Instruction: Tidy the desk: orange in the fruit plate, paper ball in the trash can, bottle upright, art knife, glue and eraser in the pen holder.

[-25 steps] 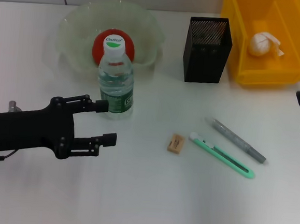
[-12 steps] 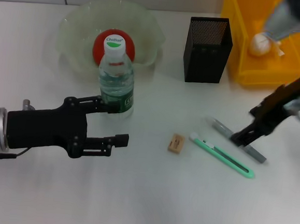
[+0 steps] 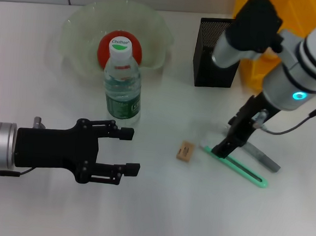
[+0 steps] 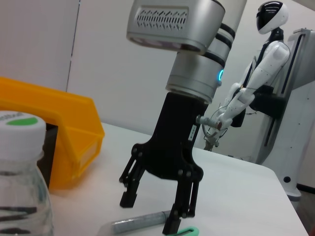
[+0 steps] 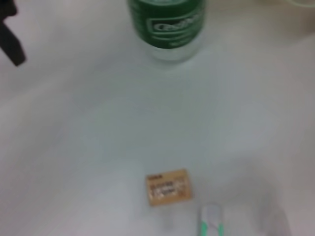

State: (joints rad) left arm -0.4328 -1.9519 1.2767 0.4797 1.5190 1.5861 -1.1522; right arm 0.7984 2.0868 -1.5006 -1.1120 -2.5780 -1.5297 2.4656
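While orange point(image 3: 105, 43) sits plated, white desk point(image 3: 156, 211) meets wall

One bottle point(image 3: 122, 85), one orange point(image 3: 119, 48) in one plate point(image 3: 77, 29), one holder point(image 3: 218, 45), and one yellow bin point(image 3: 277, 67) at the upper right. One eraser point(image 3: 185, 151), one knife point(image 3: 241, 169), one glue stick point(image 3: 261, 157). Two grippers: left point(image 3: 121, 150), right point(image 3: 232, 137)

Upright bottle point(image 3: 122, 85), orange point(image 3: 118, 46) in plate point(image 3: 77, 29)
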